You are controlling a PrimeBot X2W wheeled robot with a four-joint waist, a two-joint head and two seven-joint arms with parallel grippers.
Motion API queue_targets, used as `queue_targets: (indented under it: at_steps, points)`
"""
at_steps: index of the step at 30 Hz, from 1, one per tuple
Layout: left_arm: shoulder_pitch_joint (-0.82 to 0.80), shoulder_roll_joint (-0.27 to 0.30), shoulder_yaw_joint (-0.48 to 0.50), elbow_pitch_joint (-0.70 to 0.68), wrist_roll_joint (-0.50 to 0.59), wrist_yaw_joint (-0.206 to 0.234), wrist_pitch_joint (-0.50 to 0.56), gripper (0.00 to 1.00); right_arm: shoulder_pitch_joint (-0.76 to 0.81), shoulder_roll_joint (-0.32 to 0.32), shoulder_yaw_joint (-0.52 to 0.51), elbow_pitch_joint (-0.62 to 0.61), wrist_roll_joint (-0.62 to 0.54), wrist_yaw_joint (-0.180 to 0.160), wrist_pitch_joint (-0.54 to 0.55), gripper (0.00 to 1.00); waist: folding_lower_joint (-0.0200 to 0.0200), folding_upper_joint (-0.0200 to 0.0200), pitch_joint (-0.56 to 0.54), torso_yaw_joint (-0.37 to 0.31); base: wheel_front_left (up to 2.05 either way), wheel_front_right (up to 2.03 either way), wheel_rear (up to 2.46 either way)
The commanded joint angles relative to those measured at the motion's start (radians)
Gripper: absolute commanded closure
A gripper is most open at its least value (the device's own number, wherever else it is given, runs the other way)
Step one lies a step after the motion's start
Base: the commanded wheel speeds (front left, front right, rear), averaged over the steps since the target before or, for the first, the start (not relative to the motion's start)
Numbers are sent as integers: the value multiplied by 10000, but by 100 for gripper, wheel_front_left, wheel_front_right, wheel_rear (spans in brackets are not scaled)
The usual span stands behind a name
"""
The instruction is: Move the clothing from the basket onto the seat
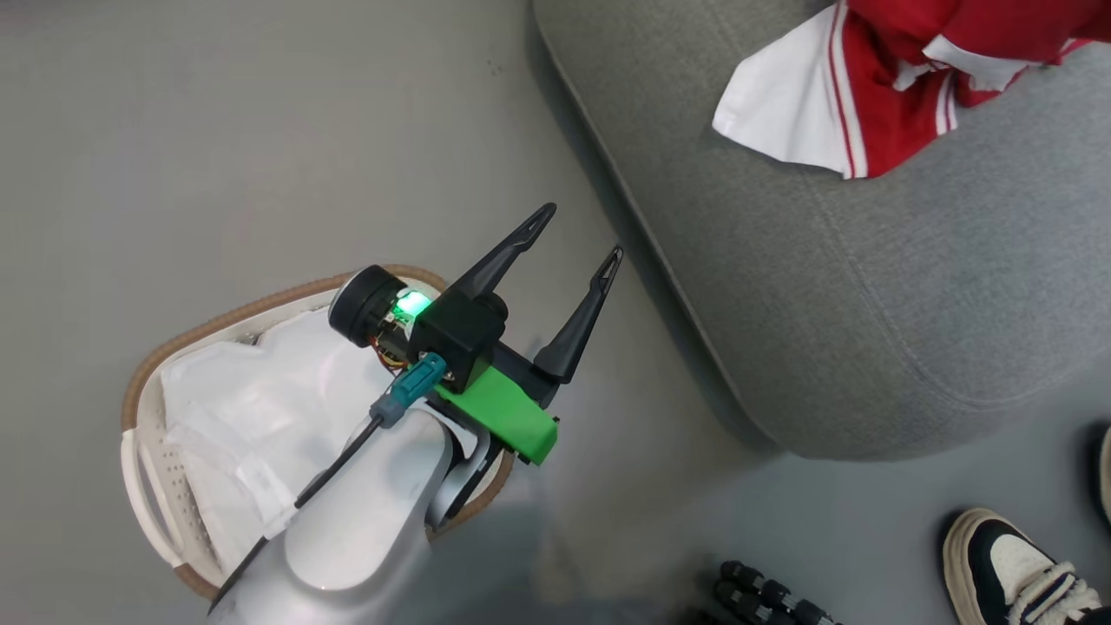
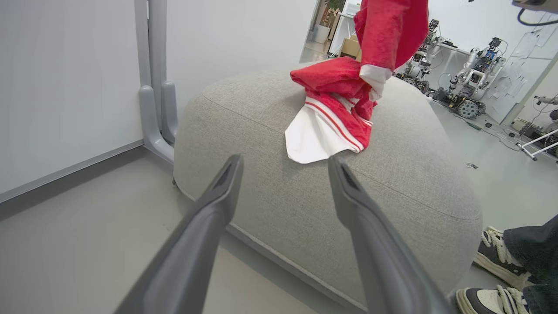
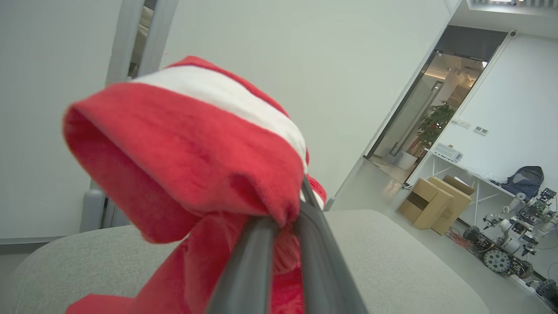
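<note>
Clothing of soft bright red fabric with white panels and thin stripes hangs clenched in your right gripper — its two dark fingers are pressed together on a bunched fold, raised above the large grey upholstered sofa seat. The lower folds and a white panel already lie on the cushion's top near its rounded edge. The load looks held high only to be laid down there, and letting go appears to be the step left. Your left gripper has its fingers spread wide and empty. Its pale forearm angles up over the near side of the oval white perforated plastic basket with the brown woven-look rim — pointing toward the seat, clear of the drop. Inside the basket lies a plain white liner sheet.
</note>
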Motion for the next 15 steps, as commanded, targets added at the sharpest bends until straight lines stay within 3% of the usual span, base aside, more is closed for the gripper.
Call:
queue_targets:
  at_steps: [1, 13, 14, 15]
  points:
    - [-208, 5, 11, -70, 81, -25, 9, 0, -240, -61, -210, 333, -187, -11, -2, 100, -1, -1, 708, 779, 0, 0, 0]
    - [-318, 58, 76, -40, -8, -25, 9, 0, 394, 426, -1892, 2800, -1724, -11, -2, 100, -1, -1, 993, 1503, 0, 0, 0]
    - [-264, 72, 121, -37, -19, -25, 9, 0, 498, 493, -1978, 2857, -1824, -11, 0, 82, -1, -1, 965, 1497, 0, 0, 0]
    - [-139, 114, 185, -15, -4, -25, 9, 0, 762, 657, -2195, 2907, -1975, -11, 0, 5, -1, -1, 875, 1455, 0, 0, 0]
